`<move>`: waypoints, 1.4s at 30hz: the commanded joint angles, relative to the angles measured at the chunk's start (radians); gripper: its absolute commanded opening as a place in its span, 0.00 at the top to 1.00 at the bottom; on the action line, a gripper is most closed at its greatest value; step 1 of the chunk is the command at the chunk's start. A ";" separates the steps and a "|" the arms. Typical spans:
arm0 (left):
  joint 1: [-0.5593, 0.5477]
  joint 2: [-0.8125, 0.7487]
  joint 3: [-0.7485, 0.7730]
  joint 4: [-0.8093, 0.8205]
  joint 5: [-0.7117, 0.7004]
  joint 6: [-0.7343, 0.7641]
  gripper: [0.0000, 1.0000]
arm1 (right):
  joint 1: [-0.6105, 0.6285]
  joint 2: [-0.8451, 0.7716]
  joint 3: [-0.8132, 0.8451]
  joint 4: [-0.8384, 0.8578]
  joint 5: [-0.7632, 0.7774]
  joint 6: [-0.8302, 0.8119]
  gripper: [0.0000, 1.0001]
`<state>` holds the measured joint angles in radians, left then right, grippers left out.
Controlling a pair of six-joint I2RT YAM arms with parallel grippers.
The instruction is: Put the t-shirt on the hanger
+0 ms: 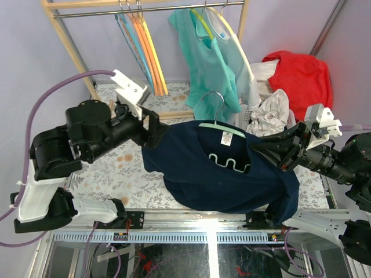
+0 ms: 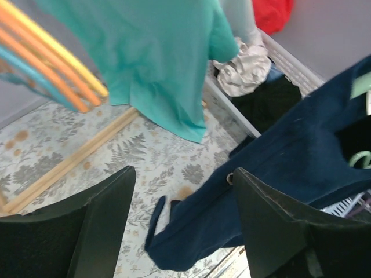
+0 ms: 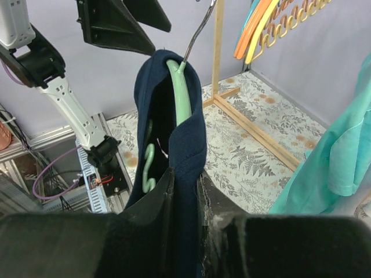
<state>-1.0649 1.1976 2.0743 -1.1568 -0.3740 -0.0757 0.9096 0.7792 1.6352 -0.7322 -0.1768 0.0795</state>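
**Top view.** The t-shirt (image 1: 203, 179), dark navy and short-sleeved, is hanging above the table (image 1: 110, 174) between the two claws. The pale green hanger (image 1: 215, 125) is sitting inside its neck, next to a white label (image 1: 226, 138). The hanger's long axis is running left to right, dipping a little toward the right. Its silver hook (image 1: 213, 101) is pointing away from the arm bases, toward the rail. The cloth is sagging toward the near edge and hiding both hanger tips. The left claw (image 1: 152, 128) is sitting at the shirt's left shoulder. The right claw (image 1: 288, 155) is sitting at the right shoulder, half buried in cloth.

**Left wrist view.** The left claw (image 1: 152, 128) is standing wide apart and pinching nothing. The navy cloth (image 2: 278, 168) is brushing its right finger (image 2: 272, 220) and trailing down toward the table. Only a sliver of green hanger (image 2: 360, 157) is showing at the frame edge.

**Right wrist view.** The right claw (image 3: 185, 179) is clamping down on a fold of the t-shirt (image 3: 185, 145). The hanger (image 3: 182, 92) is rising out of that fold, with its hook (image 3: 200, 29) leaning up and away. Whether the hanger's end is also inside the pinch is hidden by the cloth.
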 commanded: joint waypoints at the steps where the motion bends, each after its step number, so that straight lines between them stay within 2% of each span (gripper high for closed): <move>1: 0.005 0.030 0.024 0.058 0.185 0.069 0.29 | 0.001 -0.004 0.018 0.095 -0.059 0.000 1.00; 5: 0.005 0.061 0.009 0.052 0.241 0.084 0.24 | 0.001 -0.001 0.018 0.099 -0.088 -0.002 1.00; 17: 0.006 0.083 0.004 0.078 0.333 0.087 0.21 | 0.000 -0.023 -0.030 0.151 -0.116 -0.002 1.00; 20: 0.005 0.090 0.002 0.072 0.337 0.091 0.26 | 0.001 -0.033 -0.029 0.156 -0.111 -0.003 1.00; 24: 0.005 0.096 0.015 0.065 0.320 0.088 0.51 | 0.001 -0.061 -0.031 0.175 -0.096 -0.003 1.00; 25: 0.006 0.099 0.023 0.067 0.316 0.085 0.54 | 0.000 -0.064 -0.032 0.183 -0.090 -0.002 1.00; 28: 0.005 0.112 0.076 0.067 0.259 0.076 0.41 | 0.001 -0.072 -0.029 0.204 -0.063 -0.002 1.00; 31: 0.005 0.096 0.128 0.094 0.158 0.068 0.38 | 0.001 -0.067 -0.015 0.207 -0.020 -0.008 1.00; 32: 0.005 0.081 0.132 0.112 0.121 0.068 0.26 | 0.000 -0.066 -0.009 0.203 -0.005 -0.013 1.00; 33: 0.006 0.071 0.141 0.125 0.091 0.066 0.22 | 0.001 -0.065 -0.007 0.203 0.005 -0.016 1.00; 37: 0.005 0.014 0.149 0.194 -0.005 0.056 0.23 | 0.001 -0.055 0.011 0.168 0.085 -0.034 1.00; 42: 0.006 -0.087 0.056 0.290 -0.137 0.050 0.25 | 0.001 -0.077 0.052 0.131 0.161 -0.051 1.00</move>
<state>-1.0649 1.1820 2.1773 -1.0130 -0.3595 -0.0151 0.9089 0.7223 1.6146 -0.7044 -0.1112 0.0475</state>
